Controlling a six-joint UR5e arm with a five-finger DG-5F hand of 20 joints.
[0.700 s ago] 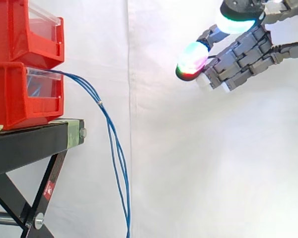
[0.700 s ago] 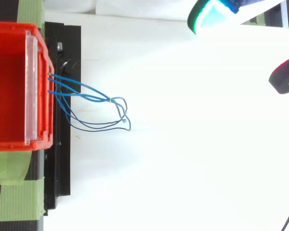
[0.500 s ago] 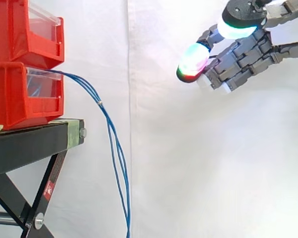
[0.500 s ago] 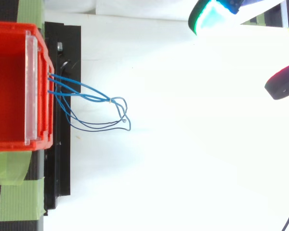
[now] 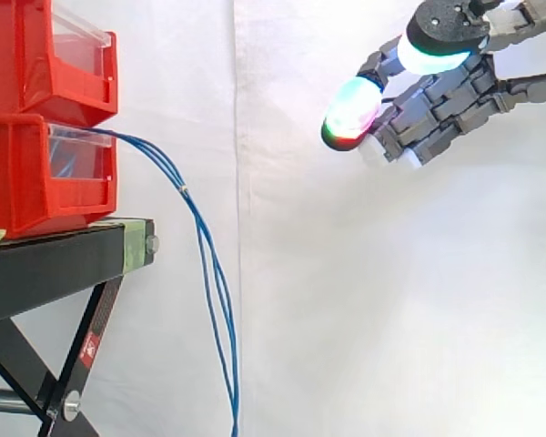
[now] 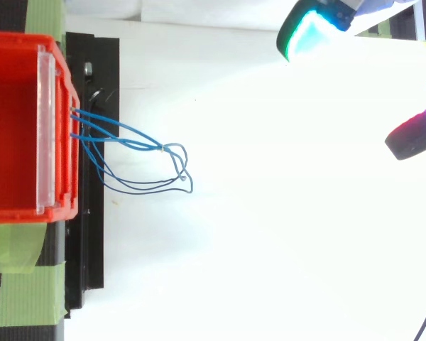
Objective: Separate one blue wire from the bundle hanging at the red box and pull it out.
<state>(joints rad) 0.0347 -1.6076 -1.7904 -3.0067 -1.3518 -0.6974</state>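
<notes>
White curtain (image 5: 391, 300) — black stand (image 5: 45, 266), red bins (image 5: 18, 173)

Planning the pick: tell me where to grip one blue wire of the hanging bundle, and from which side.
Probably pinch the outermost blue wire below the small tie, where the strands hang free and slightly apart. Come from the open side away from the stand, where the hand hovers.

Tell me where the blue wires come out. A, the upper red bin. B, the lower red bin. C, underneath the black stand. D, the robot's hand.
B: in the side view the blue wires leave the front of the lower red bin and hang down past the black stand, well apart from the hand.
</notes>
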